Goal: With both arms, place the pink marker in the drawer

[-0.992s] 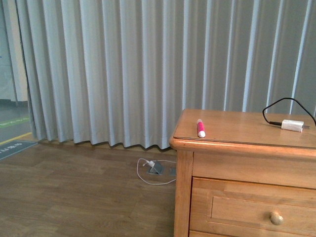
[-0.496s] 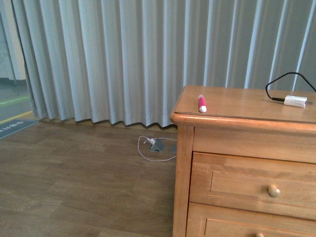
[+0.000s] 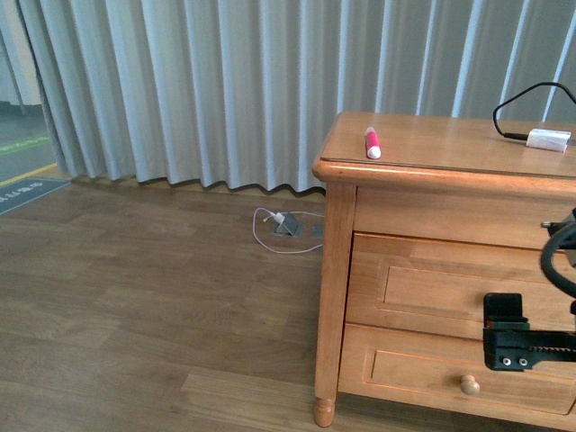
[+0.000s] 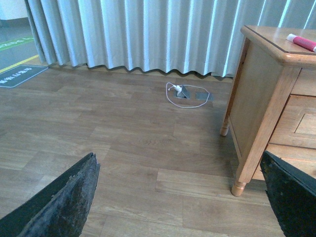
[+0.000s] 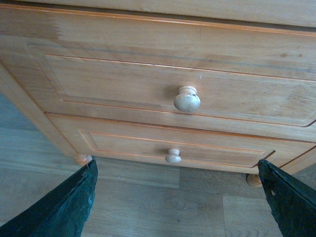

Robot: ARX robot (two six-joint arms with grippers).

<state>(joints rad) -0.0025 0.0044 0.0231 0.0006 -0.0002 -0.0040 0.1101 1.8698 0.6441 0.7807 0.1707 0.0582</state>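
Observation:
The pink marker lies on the left part of the honey-brown dresser's top; it also shows in the left wrist view. The top drawer is shut. My right arm hangs in front of the drawers and hides the top drawer's knob in the front view. In the right wrist view that knob shows above my right gripper, which is open, empty and faces the drawer fronts. My left gripper is open and empty over the floor, left of the dresser. The left arm is out of the front view.
A white adapter with a black cable lies on the dresser's right part. The lower drawer has its own knob, also in the right wrist view. A floor socket with a white cable lies by the grey curtain.
The front view has shifted: the dresser now sits higher in frame and shows both drawers and a foot. My right arm has come into view at the lower right.

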